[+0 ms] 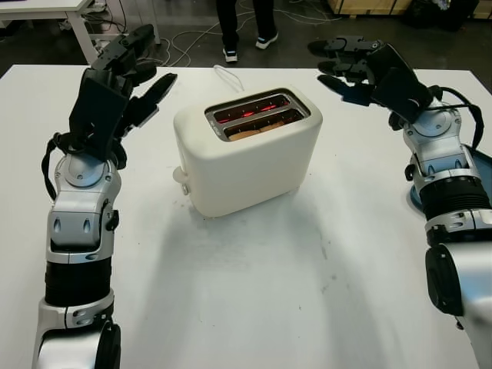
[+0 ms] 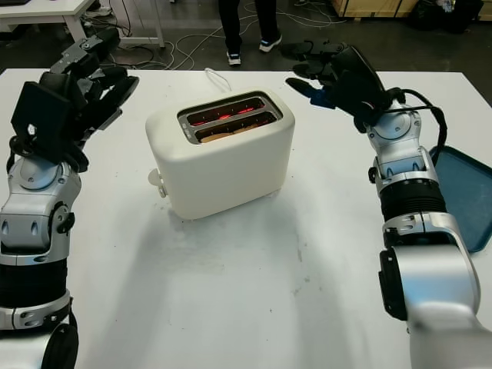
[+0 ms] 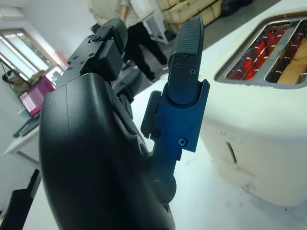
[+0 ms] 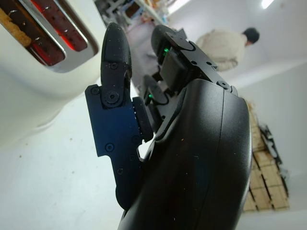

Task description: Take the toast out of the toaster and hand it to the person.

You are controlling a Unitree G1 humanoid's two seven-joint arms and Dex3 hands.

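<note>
Left arm: rises from the near left edge of the counter point(image 1: 254, 292), forearm upright, wrist bent so the left hand point(image 1: 131, 65) reaches toward the far side, raised off the counter.
Left hand: open and holding nothing; its fingers point(image 3: 184, 72) stretch out straight, apart from the toaster point(image 1: 246, 154), which stands just beside it toward the middle.
Right arm: comes up from the near right edge, forearm upright, wrist turned inward so the right hand point(image 1: 361, 69) points across toward the toaster's far end.
Right hand: open, nothing in it; fingers point(image 4: 115, 67) extended and off every surface, hovering near the toaster's far right corner without touching it.
Toaster: cream, two-slot, standing between the two hands on the white counter, with a small knob on its near left end and a white cord leading away behind it.
Toast: toast point(image 1: 254, 131) sits low in the slot nearer the robot, only its brown top edge showing; the farther slot glows red inside.
Tray: a blue tray point(image 2: 465, 192) lies beside the right forearm, partly covered by the arm and cut off at the edge.
Person: a person point(image 1: 246, 27) stands on the floor beyond the counter, past both hands; only legs and shoes are seen from the head views.
Hard to make out: how deep the toast sits in its slot.
</note>
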